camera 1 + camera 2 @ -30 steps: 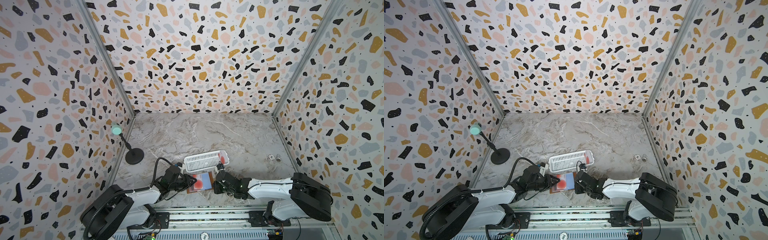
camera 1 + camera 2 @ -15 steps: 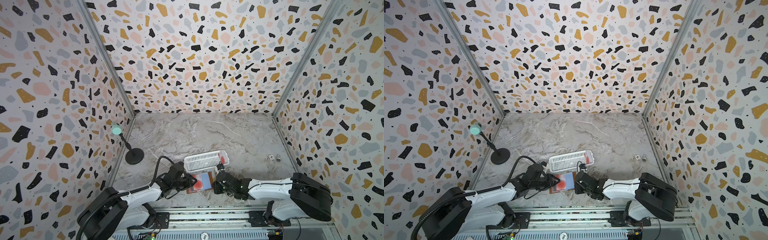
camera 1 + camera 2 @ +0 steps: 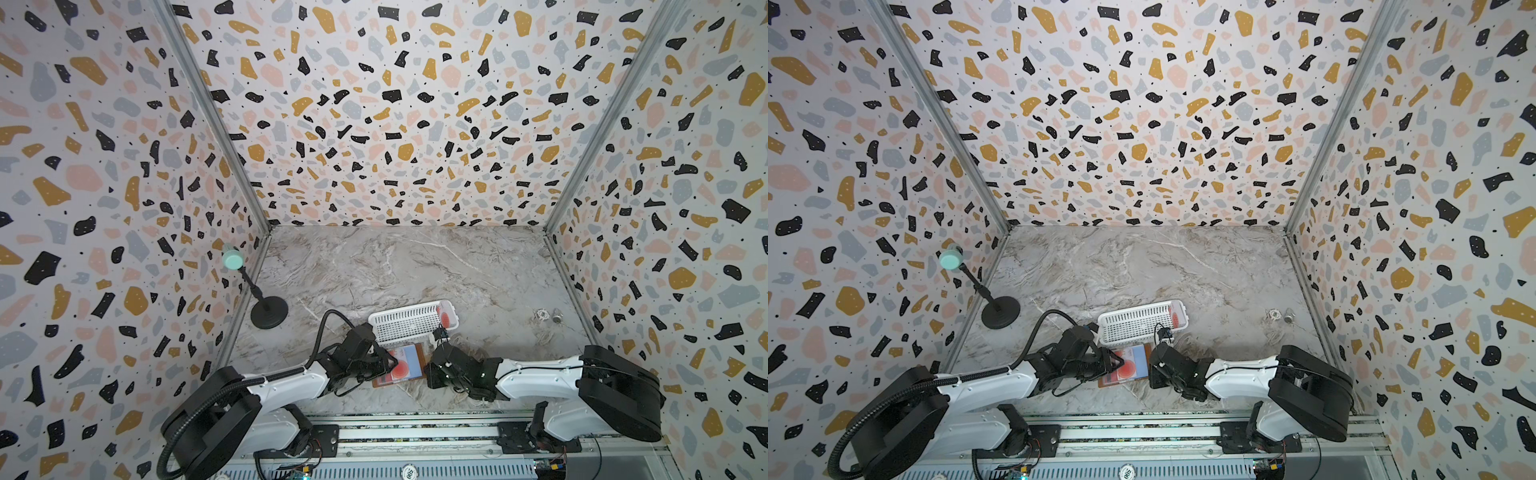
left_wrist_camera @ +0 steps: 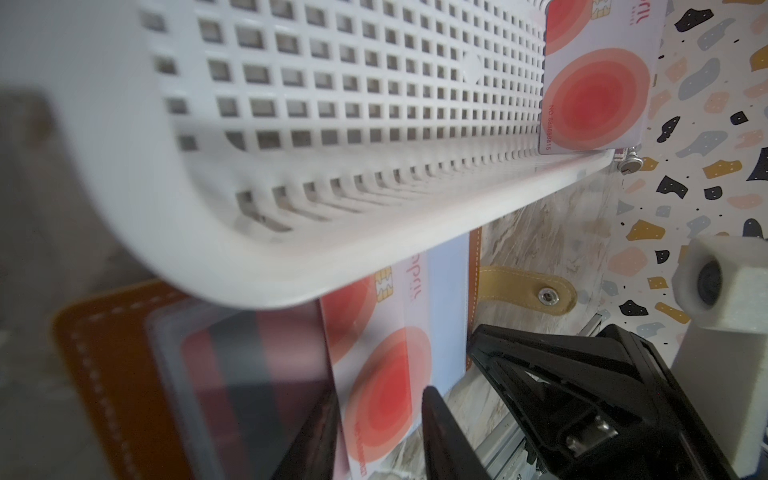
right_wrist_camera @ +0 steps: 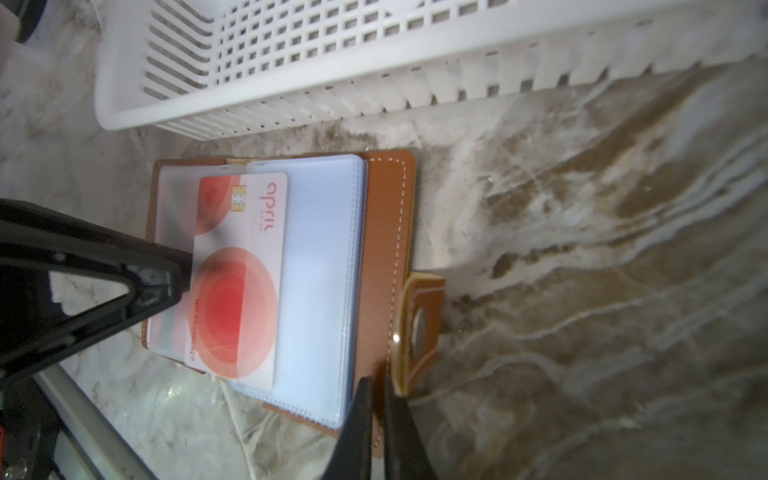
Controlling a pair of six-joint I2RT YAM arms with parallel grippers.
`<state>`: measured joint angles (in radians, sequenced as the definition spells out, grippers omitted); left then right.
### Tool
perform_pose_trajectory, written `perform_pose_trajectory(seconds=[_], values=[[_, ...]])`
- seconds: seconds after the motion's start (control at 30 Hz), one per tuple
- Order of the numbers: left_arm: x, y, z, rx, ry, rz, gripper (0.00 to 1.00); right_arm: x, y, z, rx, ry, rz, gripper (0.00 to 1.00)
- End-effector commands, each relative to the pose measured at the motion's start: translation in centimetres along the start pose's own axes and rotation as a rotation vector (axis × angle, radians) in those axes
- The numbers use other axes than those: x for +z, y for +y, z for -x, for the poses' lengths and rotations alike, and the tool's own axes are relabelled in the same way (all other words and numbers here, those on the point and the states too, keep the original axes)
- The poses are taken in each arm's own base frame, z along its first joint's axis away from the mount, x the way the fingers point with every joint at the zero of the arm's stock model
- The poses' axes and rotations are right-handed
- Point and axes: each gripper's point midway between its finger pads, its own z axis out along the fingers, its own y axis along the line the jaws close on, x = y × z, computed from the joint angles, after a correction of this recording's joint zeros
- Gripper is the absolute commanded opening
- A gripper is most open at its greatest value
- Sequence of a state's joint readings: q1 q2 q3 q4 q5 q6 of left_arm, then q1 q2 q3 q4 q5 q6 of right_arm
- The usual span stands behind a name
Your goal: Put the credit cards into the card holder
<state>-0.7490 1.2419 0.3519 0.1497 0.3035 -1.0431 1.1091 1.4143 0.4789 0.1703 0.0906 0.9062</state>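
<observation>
Partly in tan holder (image 5: pixel 383 232), red-blobbed card (image 5: pixel 249 291)

Grained stitched leather card holder (image 5: pixel 386 216); perforated plastic basket (image 5: pixel 374 89).

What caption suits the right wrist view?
Spotted card partly tucked into the open wallet, white basket beside it.

1. Both top views: mounted high over the front edge of the tabletop (image 3: pixel 415 266), tilted down toward the back wall (image 3: pixel 395 124). Far off; near-identical framing.
2. Left wrist view: very near, low beside the basket (image 4: pixel 374 232) rim, card holder (image 4: pixel 104 353) beneath.
3. Right wrist view: close, angled down on the open card holder, basket side behind.
4. All views share the basket and card holder by the front edge.
</observation>
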Motion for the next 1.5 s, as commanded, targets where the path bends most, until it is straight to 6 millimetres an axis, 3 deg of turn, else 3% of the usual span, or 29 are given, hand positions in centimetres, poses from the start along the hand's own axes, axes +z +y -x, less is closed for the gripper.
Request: perform_pose_trajectory(seconds=[0.0,1.0,1.4,1.47], values=[[0.2,0.0,0.2,0.001,-0.003,0.025,0.37,0.3,-1.5,-1.9,-0.029,0.059,-0.048,0.10],[1.9,-2.8,0.5,0.046,0.019,0.001,0.36,0.6,-1.4,-2.0,-0.023,0.060,-0.041,0.10],[1.1,-1.3,0.4,0.074,0.011,0.087,0.36,0.3,-1.8,-2.0,-0.014,0.053,-0.057,0.10],[0.9,-0.9,0.5,0.079,0.006,0.109,0.31,0.2,-1.7,-1.9,-0.014,0.051,-0.054,0.10]])
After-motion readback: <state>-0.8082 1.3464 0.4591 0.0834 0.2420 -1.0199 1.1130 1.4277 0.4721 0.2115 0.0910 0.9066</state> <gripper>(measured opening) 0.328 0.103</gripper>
